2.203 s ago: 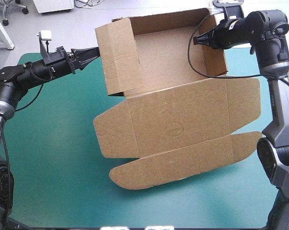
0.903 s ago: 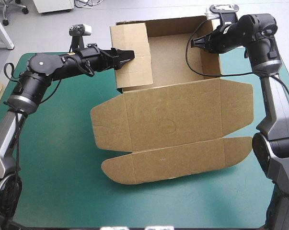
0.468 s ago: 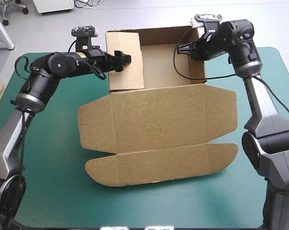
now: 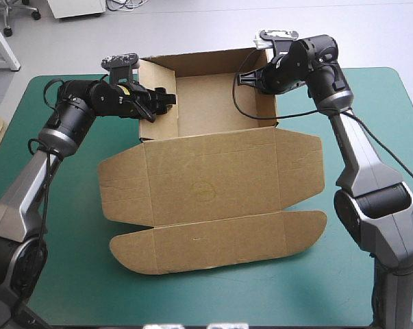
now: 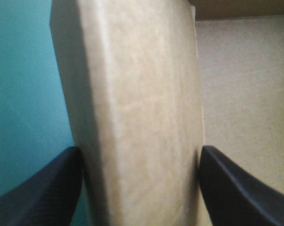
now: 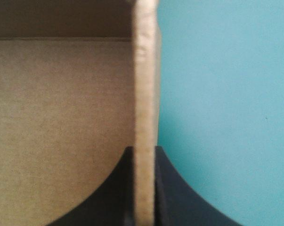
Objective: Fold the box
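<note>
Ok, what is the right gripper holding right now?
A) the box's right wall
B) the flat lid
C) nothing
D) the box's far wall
A: the right gripper is all but shut on the upright right wall, with the tray floor on one side and the teal-green cover on the other.

High cam: I look forward and down from behind over the whole counter point(image 4: 62, 274) | left wrist cam: along left end effector point(image 5: 140, 148), close on box point(image 5: 137, 70) left wall | right wrist cam: along right end effector point(image 6: 143, 148), close on right wall | shared: box
</note>
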Robot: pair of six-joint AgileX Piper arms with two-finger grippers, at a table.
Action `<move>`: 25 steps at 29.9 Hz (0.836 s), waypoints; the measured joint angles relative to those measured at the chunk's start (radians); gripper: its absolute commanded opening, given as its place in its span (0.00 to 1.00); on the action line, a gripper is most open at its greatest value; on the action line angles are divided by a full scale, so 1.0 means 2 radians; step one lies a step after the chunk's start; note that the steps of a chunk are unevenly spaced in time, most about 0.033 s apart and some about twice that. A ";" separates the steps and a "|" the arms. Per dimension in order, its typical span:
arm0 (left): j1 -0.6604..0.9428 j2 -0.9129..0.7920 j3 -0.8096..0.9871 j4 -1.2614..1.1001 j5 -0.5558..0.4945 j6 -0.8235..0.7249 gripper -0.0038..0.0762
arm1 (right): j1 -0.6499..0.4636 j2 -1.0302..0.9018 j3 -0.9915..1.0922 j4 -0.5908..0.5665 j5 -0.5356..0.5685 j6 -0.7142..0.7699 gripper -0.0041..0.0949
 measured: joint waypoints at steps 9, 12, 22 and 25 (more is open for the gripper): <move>0.002 0.019 0.000 0.071 0.010 -0.025 0.04 | 0.023 0.018 0.000 -0.014 0.000 0.021 0.03; 0.000 0.028 0.000 0.088 0.017 -0.026 0.04 | 0.039 0.029 0.000 -0.043 0.000 0.027 0.03; -0.003 0.055 -0.007 0.099 0.033 -0.029 0.04 | 0.056 0.046 0.006 -0.089 0.000 0.039 0.03; -0.003 0.055 -0.007 0.099 0.032 -0.024 0.04 | 0.056 0.047 0.013 -0.091 0.000 0.046 0.03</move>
